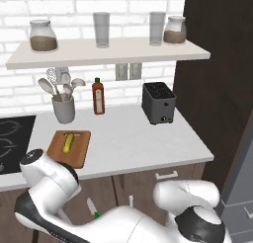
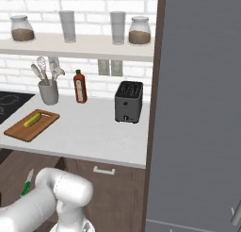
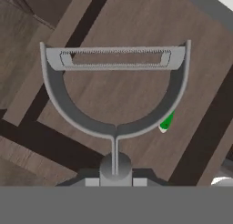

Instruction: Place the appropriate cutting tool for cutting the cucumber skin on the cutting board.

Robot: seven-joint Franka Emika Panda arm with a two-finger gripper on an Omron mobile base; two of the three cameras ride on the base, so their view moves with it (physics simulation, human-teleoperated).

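cucumber (image 1: 68,142) on cutting board (image 1: 81,155), toaster (image 1: 158,103) right

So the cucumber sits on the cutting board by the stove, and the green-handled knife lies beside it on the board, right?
Not quite. The cucumber does lie on the cutting board by the stove, but the green-handled knife is down in front of the cabinets, below the counter, as the left base view shows.

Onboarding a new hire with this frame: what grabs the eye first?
In the hand view, the grey peeler looms large, forked head up, its handle running down toward the jaws. On the counter, the cucumber lies on the brown cutting board, left of the toaster. A green-handled knife shows down by the cabinets.
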